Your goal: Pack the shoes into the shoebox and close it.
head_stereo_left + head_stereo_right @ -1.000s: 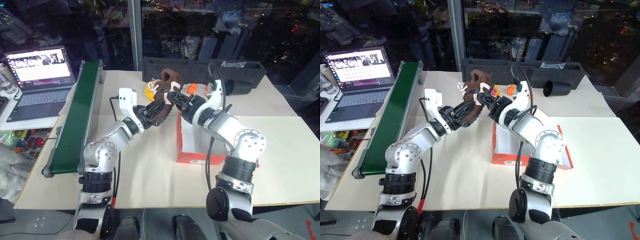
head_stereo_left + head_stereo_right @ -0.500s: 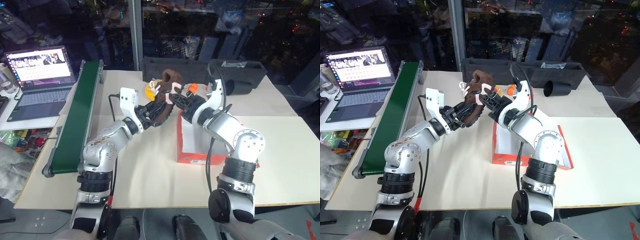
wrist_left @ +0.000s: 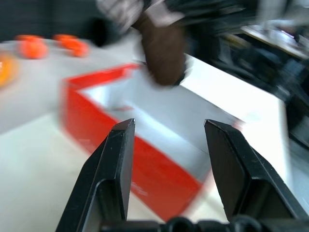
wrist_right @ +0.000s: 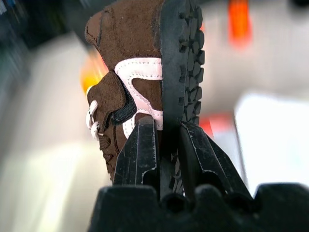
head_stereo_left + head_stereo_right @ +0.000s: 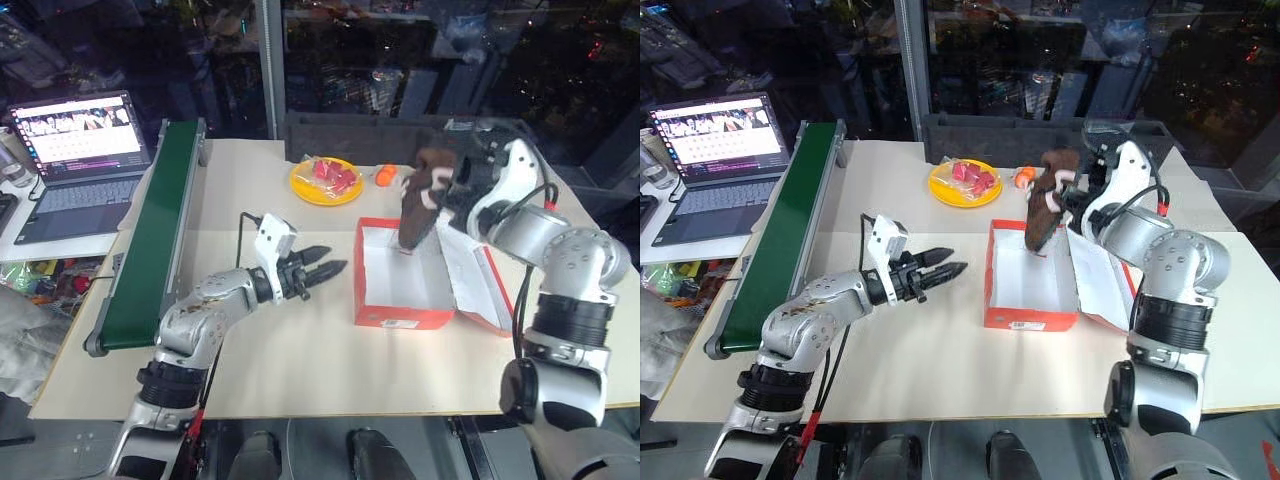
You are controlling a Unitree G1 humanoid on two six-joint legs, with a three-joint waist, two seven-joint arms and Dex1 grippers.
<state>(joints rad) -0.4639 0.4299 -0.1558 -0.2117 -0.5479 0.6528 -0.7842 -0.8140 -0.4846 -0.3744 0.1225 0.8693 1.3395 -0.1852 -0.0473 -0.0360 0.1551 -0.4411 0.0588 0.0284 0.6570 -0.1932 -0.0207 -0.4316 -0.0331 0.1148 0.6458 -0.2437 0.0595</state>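
A brown shoe (image 5: 420,205) with white markings hangs over the far end of the open red-orange shoebox (image 5: 400,300), its long axis near vertical, one end pointing down into the white interior; which end is hard to tell. The right end effector (image 4: 166,140) is clamped on the sole edge of the shoe. The box lid (image 5: 478,285) lies folded open to the robot's right. The left end effector (image 5: 325,272), fingers parted and empty, points level toward the box from just beside it. The beige worktop (image 5: 300,350) also carries a yellow plate (image 5: 325,182), a green conveyor (image 5: 155,225), a laptop (image 5: 75,150) and a black tray (image 5: 350,135) against dark windows.
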